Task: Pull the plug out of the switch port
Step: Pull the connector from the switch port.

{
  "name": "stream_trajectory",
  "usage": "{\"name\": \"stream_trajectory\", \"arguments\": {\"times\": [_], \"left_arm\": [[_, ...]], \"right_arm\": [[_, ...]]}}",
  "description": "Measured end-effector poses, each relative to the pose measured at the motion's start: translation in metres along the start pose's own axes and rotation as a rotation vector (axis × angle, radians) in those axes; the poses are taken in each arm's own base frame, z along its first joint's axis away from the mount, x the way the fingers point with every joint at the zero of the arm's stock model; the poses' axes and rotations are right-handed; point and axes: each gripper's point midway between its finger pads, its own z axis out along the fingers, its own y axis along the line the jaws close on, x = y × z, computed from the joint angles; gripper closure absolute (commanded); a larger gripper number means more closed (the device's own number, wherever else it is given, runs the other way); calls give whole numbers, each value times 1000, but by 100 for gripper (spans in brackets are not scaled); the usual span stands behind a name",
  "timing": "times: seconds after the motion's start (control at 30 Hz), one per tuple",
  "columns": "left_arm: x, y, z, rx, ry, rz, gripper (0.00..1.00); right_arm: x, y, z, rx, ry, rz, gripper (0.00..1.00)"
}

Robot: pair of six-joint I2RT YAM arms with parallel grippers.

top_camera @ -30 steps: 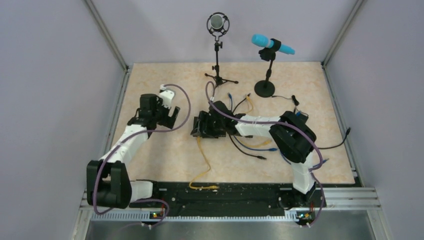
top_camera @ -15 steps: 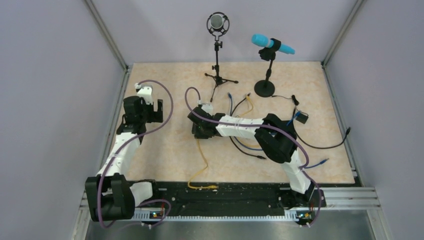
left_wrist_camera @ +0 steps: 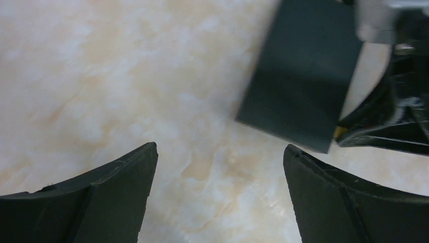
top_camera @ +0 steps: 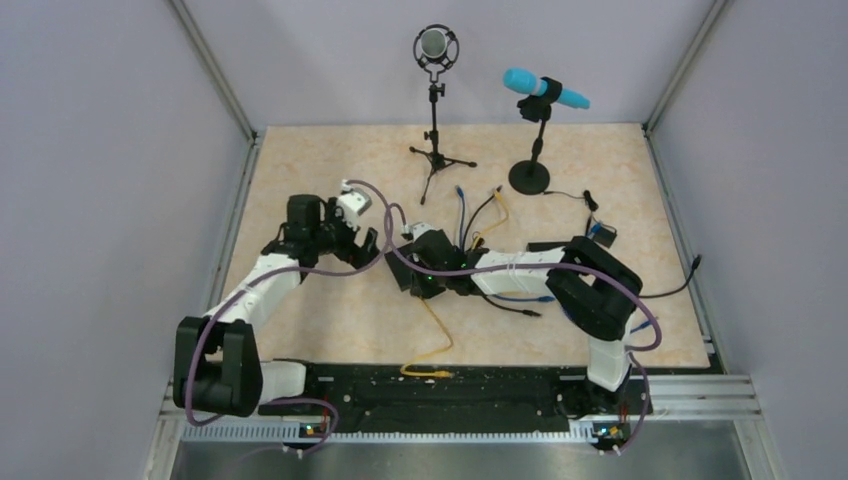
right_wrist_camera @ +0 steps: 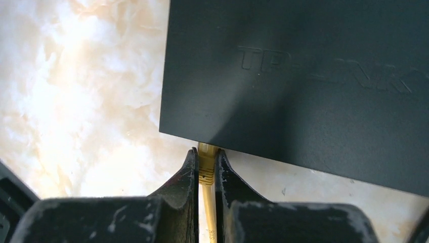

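plug: yellow, seated in the switch edge at 6 o'clock; judged small, rigid, latched
hold: best taken on the body, not the limp cable
right pincer: closed on the plug
left pincer: spread wide, empty

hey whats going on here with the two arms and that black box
The right gripper is shut on the yellow plug where it enters the edge of the black switch. The plug looks seated, not yet pulled out. The left gripper is open, low over the table beside the switch, touching nothing.
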Motion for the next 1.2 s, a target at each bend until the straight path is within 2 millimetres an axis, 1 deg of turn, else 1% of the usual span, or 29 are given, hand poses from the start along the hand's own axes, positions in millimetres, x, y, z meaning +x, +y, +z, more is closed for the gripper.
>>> {"name": "stream_trajectory", "arguments": {"times": [0.13, 0.2, 0.33, 0.43, 0.53, 0.63, 0.77, 0.87, 1.0, 1.2], "left_arm": [[6, -44, 20, 147, 37, 101, 1], [13, -60, 28, 199, 64, 133, 1], [30, -79, 42, 266, 121, 174, 1], [39, -88, 48, 287, 158, 203, 1], [45, -93, 51, 298, 185, 219, 1], [46, -93, 59, 298, 218, 230, 1], [38, -90, 73, 289, 250, 260, 1], [38, -88, 79, 272, 272, 272, 1], [38, -86, 74, 246, 286, 289, 1], [50, -89, 55, 225, 308, 330, 1]], "right_arm": [[-1, 3, 2, -115, -2, -16, 100], [-1, 2, 2, -164, -12, -1, 100], [-1, 2, 1, -254, -33, 38, 100], [0, 4, 0, -296, -30, 62, 100], [1, 5, 0, -315, -21, 77, 100], [1, 8, 0, -332, -17, 88, 100], [1, 7, 0, -336, -3, 138, 100], [1, 4, -1, -332, 6, 181, 100], [1, 4, -1, -330, 6, 183, 100], [0, 7, 1, -340, 1, 182, 100]]}}
